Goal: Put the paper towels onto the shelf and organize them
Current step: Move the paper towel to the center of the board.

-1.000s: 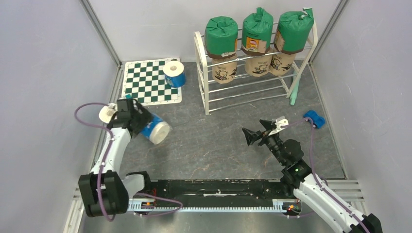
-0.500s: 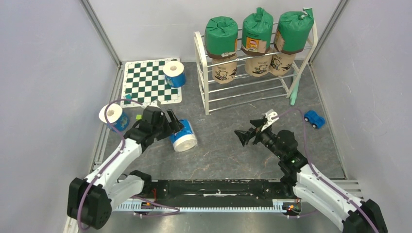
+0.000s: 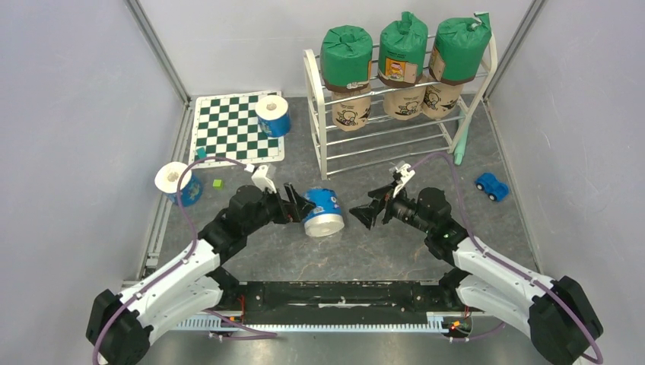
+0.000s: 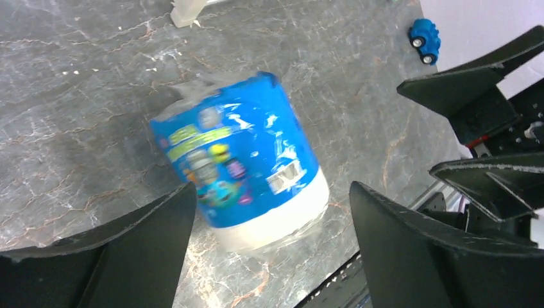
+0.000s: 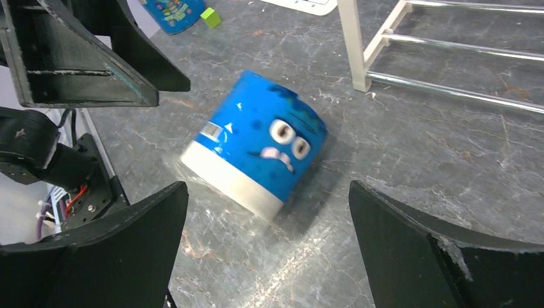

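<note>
Top view. Blue-wrapped roll point(image 3: 322, 212): on its side on the table point(image 3: 426, 160), centre of frame, near the lower left foot of the shelf point(image 3: 319, 114) but apart from it. Left gripper point(image 3: 299, 205): reaches in low from lower left, tips just beside the roll's left flank, jaws spread wide, nothing held. Right gripper point(image 3: 368, 214): mirror pose from lower right, tips near the roll's right side, jaws at full spread, empty. Shelf stock: green rolls point(image 3: 346, 53) over tan rolls point(image 3: 351, 110).

Left wrist view. Roll blurred, centre of frame, tilted, white end toward the bottom edge; sits ahead of and between the two dark fingers. Contact with the left-hand one cannot be told.

Right wrist view. Roll centre frame, cartoon eyes on the wrap, white end at lower left; clear gaps to both fingers.

Handling, judged: light, soft, squashable; glossy film probably slick; round wall prone to rolling. Best hold across the cylinder wall at mid-length, closing gently.
</note>
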